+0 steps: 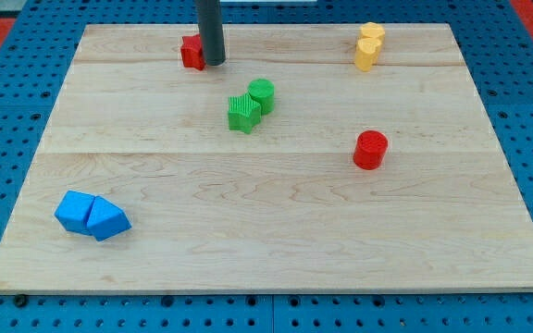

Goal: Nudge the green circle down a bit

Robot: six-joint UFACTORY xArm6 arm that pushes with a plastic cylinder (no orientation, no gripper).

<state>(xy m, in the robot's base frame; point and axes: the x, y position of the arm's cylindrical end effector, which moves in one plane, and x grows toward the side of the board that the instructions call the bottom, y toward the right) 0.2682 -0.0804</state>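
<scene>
Green circle [262,93] stands upright, my tip [215,63] up-left, apart.

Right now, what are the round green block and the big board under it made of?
The round green block looks like matte plastic, perhaps painted wood: flat, even colour, no grain. The pale board looks like unvarnished wood: grain lines and plank seams show. My tip sits beside the red block.

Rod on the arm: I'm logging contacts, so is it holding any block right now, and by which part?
Nothing is held; the rod only pushes. My tip stands at the view's top beside the red block, apart from the green circle.
</scene>
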